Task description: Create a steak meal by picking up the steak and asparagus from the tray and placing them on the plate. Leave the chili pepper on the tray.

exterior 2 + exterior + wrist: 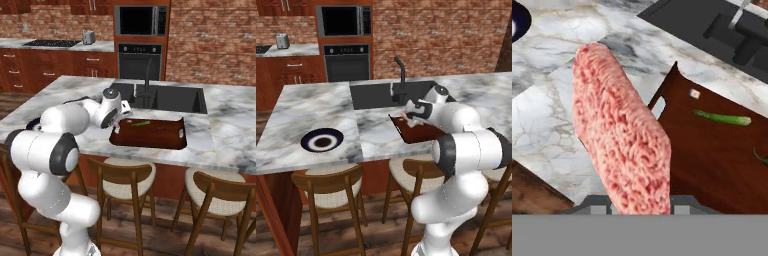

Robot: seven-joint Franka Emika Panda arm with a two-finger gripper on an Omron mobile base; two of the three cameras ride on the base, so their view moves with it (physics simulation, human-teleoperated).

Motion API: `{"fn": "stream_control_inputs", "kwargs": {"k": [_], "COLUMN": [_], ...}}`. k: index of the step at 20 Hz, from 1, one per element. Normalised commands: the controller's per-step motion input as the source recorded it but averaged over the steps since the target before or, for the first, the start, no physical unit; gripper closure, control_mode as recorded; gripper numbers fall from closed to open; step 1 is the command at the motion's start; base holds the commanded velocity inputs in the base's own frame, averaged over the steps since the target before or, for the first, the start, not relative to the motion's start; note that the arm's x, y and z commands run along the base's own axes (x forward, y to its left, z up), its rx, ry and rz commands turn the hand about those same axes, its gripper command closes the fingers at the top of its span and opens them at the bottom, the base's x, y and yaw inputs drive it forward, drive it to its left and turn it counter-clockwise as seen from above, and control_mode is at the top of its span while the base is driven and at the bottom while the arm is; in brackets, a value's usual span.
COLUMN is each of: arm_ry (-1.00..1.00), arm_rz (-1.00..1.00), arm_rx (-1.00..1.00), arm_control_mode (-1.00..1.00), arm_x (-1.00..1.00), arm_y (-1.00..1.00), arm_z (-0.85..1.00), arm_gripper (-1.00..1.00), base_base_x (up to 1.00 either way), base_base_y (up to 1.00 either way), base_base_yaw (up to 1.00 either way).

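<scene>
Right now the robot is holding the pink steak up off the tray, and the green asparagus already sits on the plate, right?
Not quite. The gripper does hold the steak up, but the asparagus lies on the tray, as the hand view shows. The left base view shows the plate bare.

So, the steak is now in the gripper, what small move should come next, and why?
Probably carry the steak sideways over the counter toward the plate. In the hand view the steak stands between the fingers, lifted off the tray, where the asparagus lies. The gripper hangs at the tray's edge nearest the plate, and the plate holds no food yet.
</scene>
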Motion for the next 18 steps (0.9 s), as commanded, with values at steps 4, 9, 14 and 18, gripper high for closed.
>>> {"fn": "stream_control_inputs", "kwargs": {"k": [4, 9, 14, 18], "arm_ry": [0.00, 0.06, 0.07, 0.02], "arm_rz": [0.11, 0.11, 0.11, 0.12], "arm_rx": [0.00, 0.00, 0.00, 0.00], "arm_control_mode": [-1.00, -1.00, -1.00, -1.00], "arm_x": [-0.62, -0.37, -0.07, 0.00], "arm_y": [0.97, 1.00, 1.00, 1.00], "arm_z": [0.69, 0.30, -0.03, -0.15], "arm_gripper": [1.00, 1.00, 1.00, 1.00], "base_base_x": [0.00, 0.00, 0.00, 0.00], "base_base_y": [0.00, 0.00, 0.00, 0.00], "base_base_yaw": [0.00, 0.00, 0.00, 0.00]}}
